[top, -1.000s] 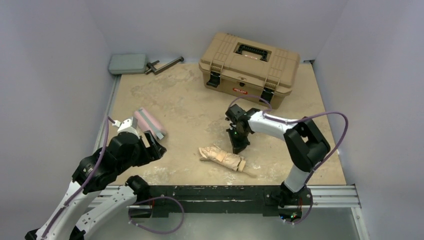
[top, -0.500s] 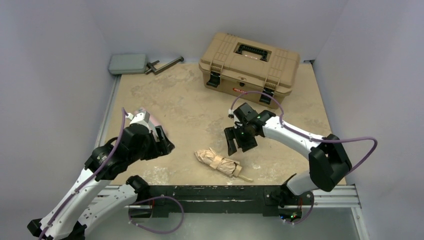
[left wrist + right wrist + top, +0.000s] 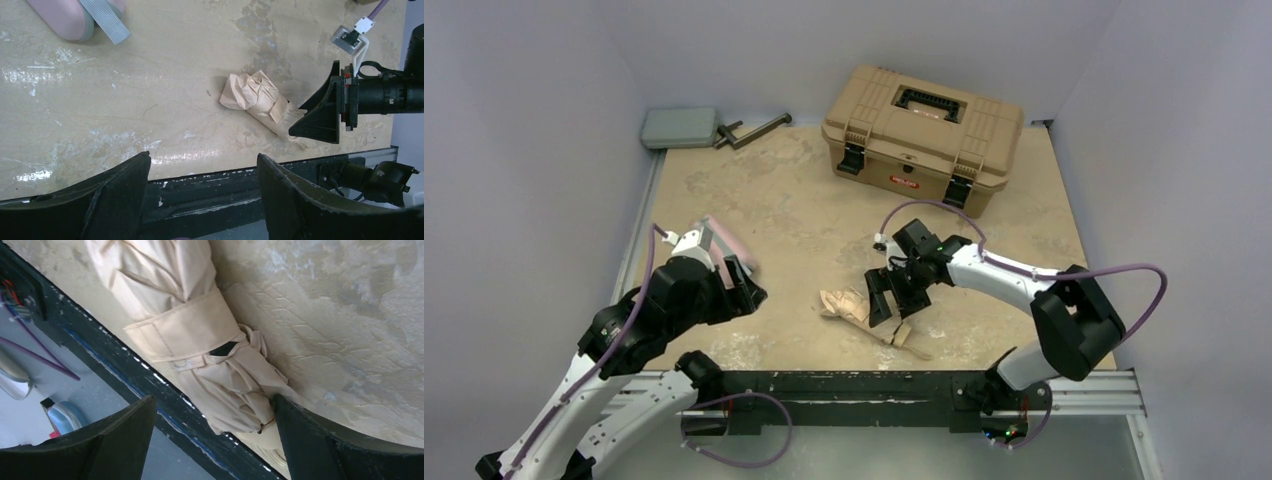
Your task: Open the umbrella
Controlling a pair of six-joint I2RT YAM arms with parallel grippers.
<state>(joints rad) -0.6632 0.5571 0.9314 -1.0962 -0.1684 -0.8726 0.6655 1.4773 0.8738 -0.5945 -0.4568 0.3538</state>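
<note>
**Operator:** Right gripper (image 3: 214,416) is hanging open-jawed astride the folded beige fabric umbrella (image 3: 186,300), which is lying by the black front rail (image 3: 874,385).

**Supervisor:** Worries?

**Operator:** I'm thinking its fastened strap (image 3: 186,331) is going to resist; pinching loose cloth risks slipping. Left gripper (image 3: 202,164), farther off, is gaping empty.

The right fingers (image 3: 876,299) hang spread over the umbrella (image 3: 842,303) (folded, beige).
</note>
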